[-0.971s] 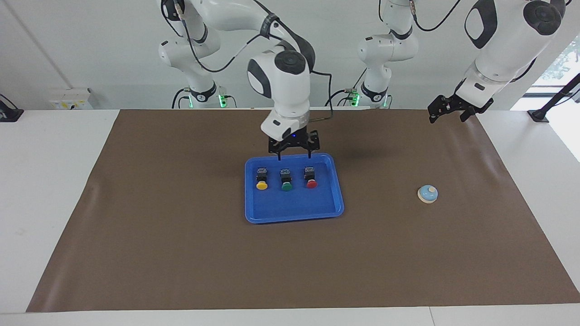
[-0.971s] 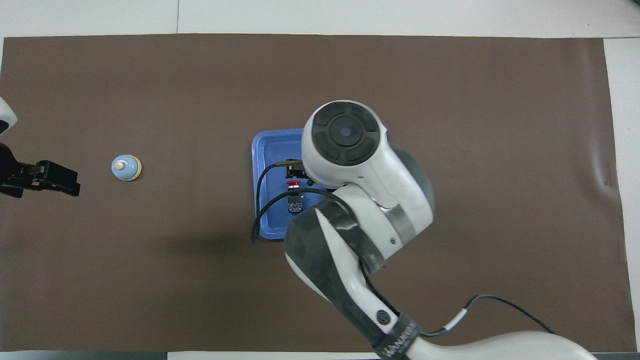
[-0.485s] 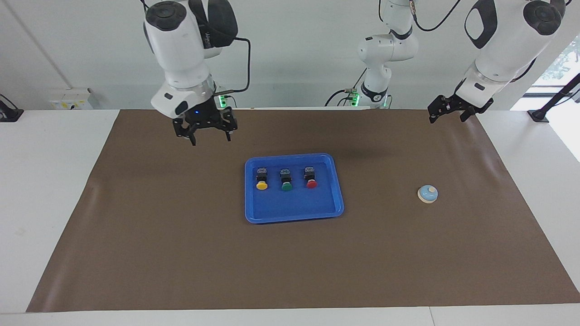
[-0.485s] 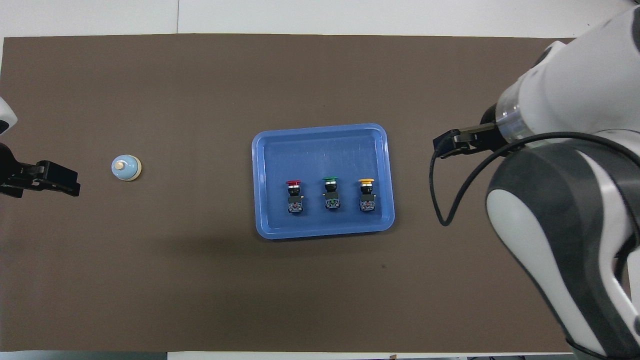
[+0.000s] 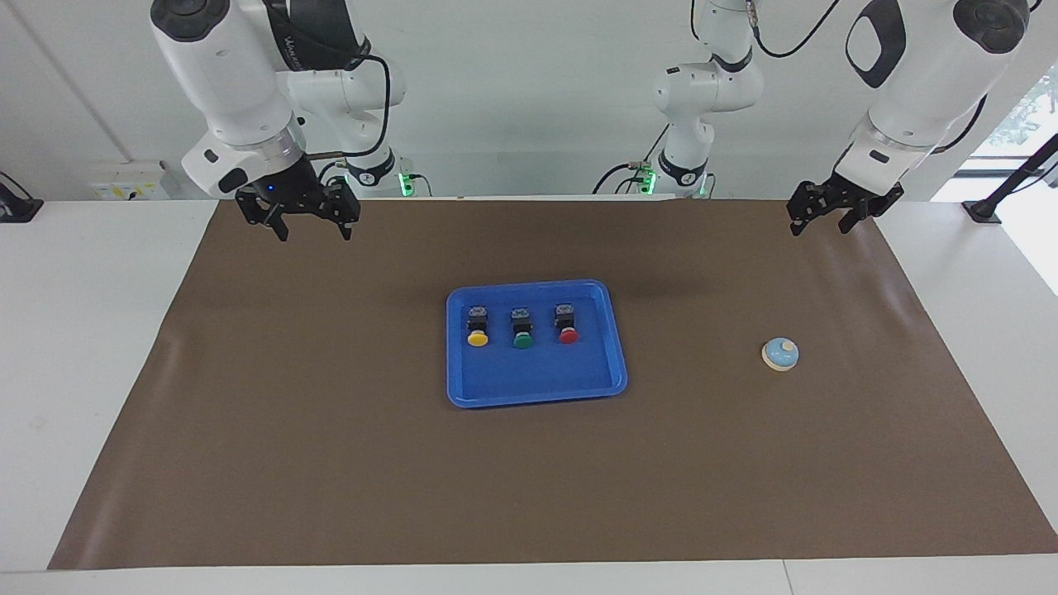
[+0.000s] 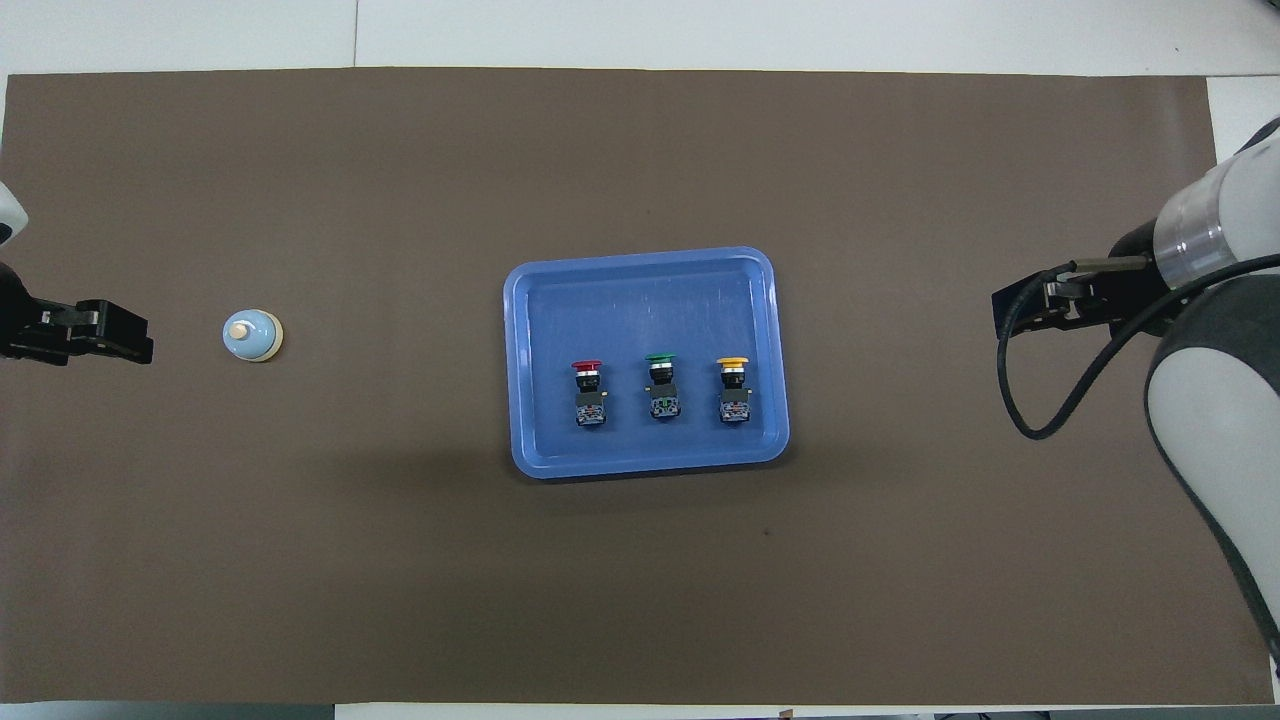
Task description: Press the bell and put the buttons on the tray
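The left gripper is cut off at the overhead view's edge.

Tray held red, green and yellow buttons in a row, between both jaws. Bell sat just beside left gripper.

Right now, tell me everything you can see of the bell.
The bell is a small round light-blue dome on a cream base rim, with a small yellowish knob on top. It looks smooth and glossy. It stands upright on the brown mat, apart from the blue tray, toward the left arm's end of the table and about as far from the robots as the tray. Nothing touches it but the mat; neither tool is over it.
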Motion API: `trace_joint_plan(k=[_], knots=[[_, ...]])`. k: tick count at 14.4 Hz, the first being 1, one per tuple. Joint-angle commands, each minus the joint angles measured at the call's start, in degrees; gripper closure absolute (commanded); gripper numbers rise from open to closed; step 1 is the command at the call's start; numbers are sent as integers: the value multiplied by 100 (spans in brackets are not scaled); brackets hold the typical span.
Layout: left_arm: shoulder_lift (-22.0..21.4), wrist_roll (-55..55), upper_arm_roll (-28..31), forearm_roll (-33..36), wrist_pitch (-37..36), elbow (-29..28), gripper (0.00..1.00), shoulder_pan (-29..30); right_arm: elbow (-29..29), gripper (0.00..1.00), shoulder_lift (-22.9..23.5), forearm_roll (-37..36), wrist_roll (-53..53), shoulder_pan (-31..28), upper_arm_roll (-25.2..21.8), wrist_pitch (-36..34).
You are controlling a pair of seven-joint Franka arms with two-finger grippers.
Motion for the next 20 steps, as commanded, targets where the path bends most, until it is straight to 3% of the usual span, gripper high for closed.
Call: trace_joint_plan(k=[1, 9, 12, 16, 20], knots=[[-145, -59, 29, -57, 248, -259, 100, 21, -292, 0, -196, -43, -76, -216, 70, 239], [-5, -41, 37, -48, 1240, -1006, 100, 161, -274, 0, -178, -263, 3, -489, 70, 213], [477, -6, 55, -48, 1819, -1208, 100, 170, -274, 0, -178, -254, -32, -498, 70, 187], [786, 11, 55, -48, 3357, -2016, 100, 355, -274, 0, -187, -254, -50, -437, 79, 169], [1243, 3, 46, -48, 3948, -2070, 100, 372, -274, 0, -187, -254, -50, -472, 79, 169]])
